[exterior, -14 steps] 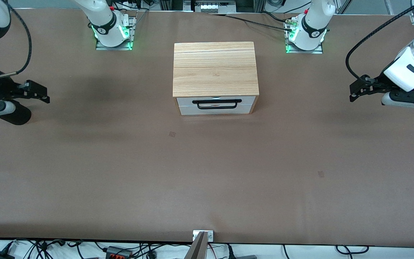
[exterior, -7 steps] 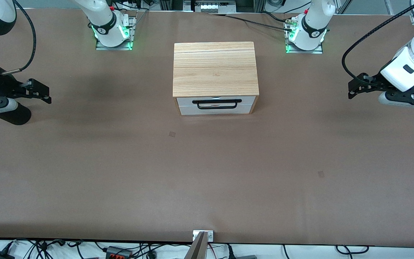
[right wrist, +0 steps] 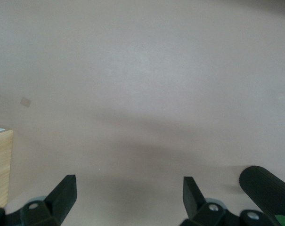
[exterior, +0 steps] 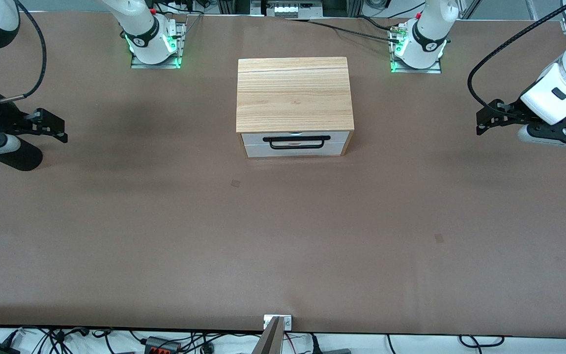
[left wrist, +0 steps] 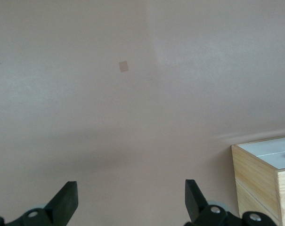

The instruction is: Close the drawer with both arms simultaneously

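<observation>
The drawer (exterior: 296, 143) shows its white front panel and black bar handle (exterior: 297, 141) in the light-wood cabinet (exterior: 294, 94) at mid-table; the panel sits about flush with the cabinet's front, and its wood bottom is hidden. My left gripper (exterior: 482, 125) is open and empty, above the table toward the left arm's end, well apart from the cabinet. My right gripper (exterior: 62, 132) is open and empty, above the table toward the right arm's end. The left wrist view shows its open gripper (left wrist: 130, 200) and a cabinet corner (left wrist: 257, 183). The right wrist view shows its open gripper (right wrist: 128, 195) and a cabinet edge (right wrist: 0, 165).
The brown table (exterior: 283, 236) carries two small square marks (exterior: 235, 183) (exterior: 438, 238). A metal bracket (exterior: 277, 322) sits at the table edge nearest the front camera. The arm bases (exterior: 155, 46) (exterior: 418, 51) stand either side of the cabinet.
Both grippers shifted only slightly; the left gripper stayed at about the same height. The drawer and cabinet have not moved.
</observation>
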`<state>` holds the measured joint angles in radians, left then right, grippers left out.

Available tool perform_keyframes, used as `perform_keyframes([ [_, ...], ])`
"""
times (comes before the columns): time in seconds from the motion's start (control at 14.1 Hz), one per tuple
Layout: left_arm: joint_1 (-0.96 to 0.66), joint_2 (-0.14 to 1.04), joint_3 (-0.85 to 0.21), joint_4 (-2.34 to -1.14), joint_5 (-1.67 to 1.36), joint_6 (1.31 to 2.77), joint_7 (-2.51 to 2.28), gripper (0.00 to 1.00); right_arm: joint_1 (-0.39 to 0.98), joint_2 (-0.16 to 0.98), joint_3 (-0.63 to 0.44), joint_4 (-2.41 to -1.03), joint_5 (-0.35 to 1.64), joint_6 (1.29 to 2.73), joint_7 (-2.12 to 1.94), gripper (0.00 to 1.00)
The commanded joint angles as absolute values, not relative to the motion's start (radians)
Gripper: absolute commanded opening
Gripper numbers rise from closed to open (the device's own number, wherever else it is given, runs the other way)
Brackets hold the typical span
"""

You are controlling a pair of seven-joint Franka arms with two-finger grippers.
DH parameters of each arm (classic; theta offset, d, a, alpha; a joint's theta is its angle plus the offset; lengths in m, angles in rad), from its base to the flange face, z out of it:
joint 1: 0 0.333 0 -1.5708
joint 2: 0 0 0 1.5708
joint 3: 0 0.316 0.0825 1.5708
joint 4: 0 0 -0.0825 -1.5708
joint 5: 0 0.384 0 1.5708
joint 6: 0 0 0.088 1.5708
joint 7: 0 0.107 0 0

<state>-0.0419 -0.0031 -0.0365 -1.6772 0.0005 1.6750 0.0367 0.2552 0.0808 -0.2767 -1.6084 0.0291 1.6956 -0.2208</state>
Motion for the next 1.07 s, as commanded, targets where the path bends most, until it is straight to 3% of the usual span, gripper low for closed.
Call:
perform_keyframes([
  [0.0, -0.037, 0.011, -0.043, -1.644, 0.015, 1.651, 0.057, 1.00, -0.011, 0.058, -0.030, -1.605, 0.035, 1.686, -0.227, 1.00],
  [0.14, -0.037, 0.011, -0.044, -1.644, 0.015, 1.651, 0.057, 1.00, -0.139, 0.058, 0.108, -1.605, 0.035, 1.684, -0.224, 1.00],
  [0.99, -0.038, 0.012, -0.044, -1.644, 0.017, 1.647, 0.057, 1.00, -0.141, 0.063, 0.112, -1.605, 0.026, 1.681, -0.238, 1.00],
])
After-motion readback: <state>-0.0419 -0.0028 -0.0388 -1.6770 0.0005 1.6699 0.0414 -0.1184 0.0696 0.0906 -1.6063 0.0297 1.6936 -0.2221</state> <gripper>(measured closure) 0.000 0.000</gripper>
